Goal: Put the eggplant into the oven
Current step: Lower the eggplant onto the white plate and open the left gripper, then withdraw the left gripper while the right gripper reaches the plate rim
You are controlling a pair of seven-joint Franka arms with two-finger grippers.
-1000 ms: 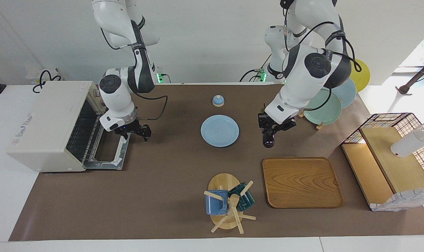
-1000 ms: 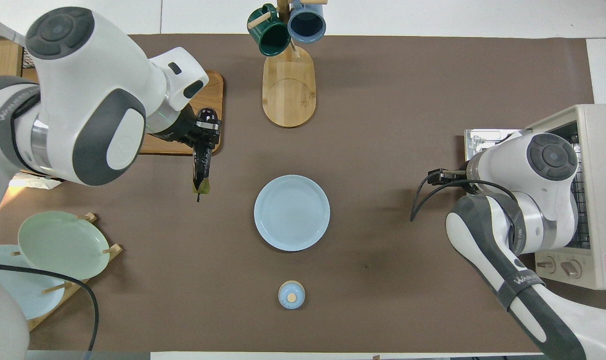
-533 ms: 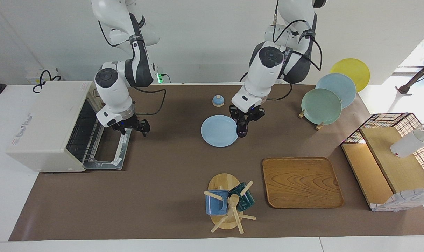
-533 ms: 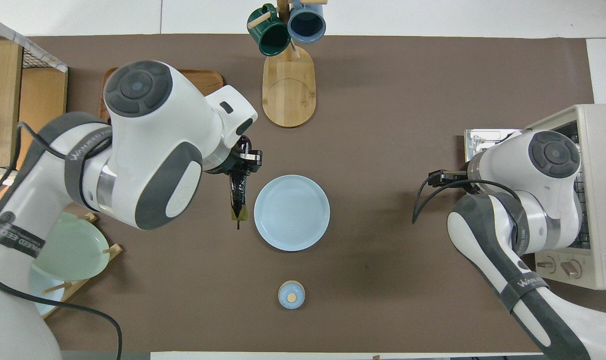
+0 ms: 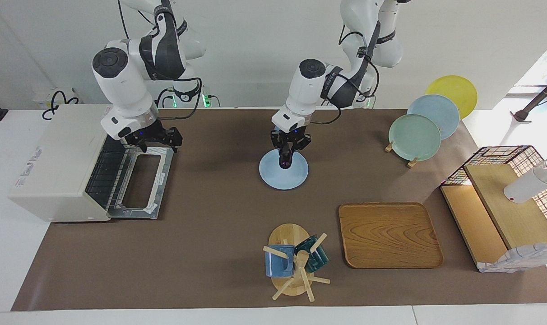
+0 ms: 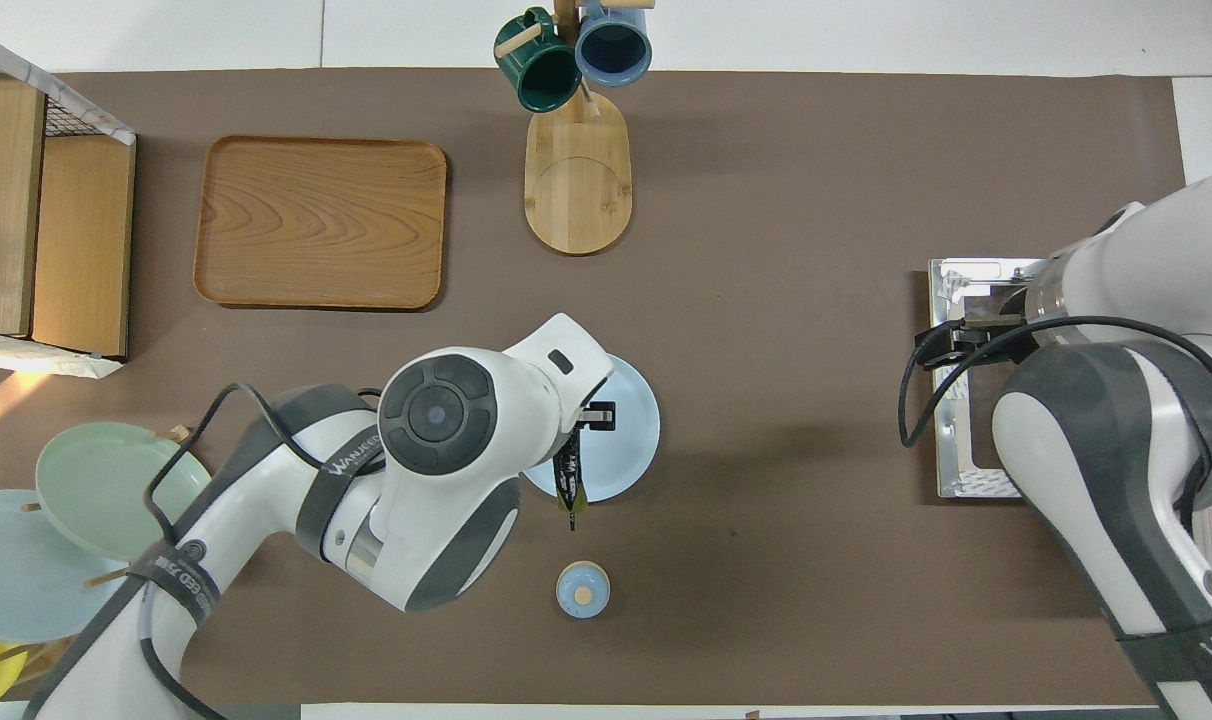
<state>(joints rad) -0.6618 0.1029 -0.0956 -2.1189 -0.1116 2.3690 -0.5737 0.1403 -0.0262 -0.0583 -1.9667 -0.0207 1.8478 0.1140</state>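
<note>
Dark purple and glossy, the eggplant (image 5: 284,161) hangs roughly level in the left pincer (image 5: 288,146), which is clamped on it, over the light blue plate (image 5: 296,177) in the middle of the brown worktop (image 5: 210,234). In the overhead view the green stem tip of the eggplant (image 6: 570,478) points toward the robots, near the small blue lid (image 6: 582,589). The right pincer (image 5: 152,139) hovers with its fingers apart over the lowered door (image 5: 142,180) of the off-white toaster oven (image 5: 57,162), which stands open at the right arm's end of the worktop, its wire rack (image 5: 104,174) visible inside.
</note>
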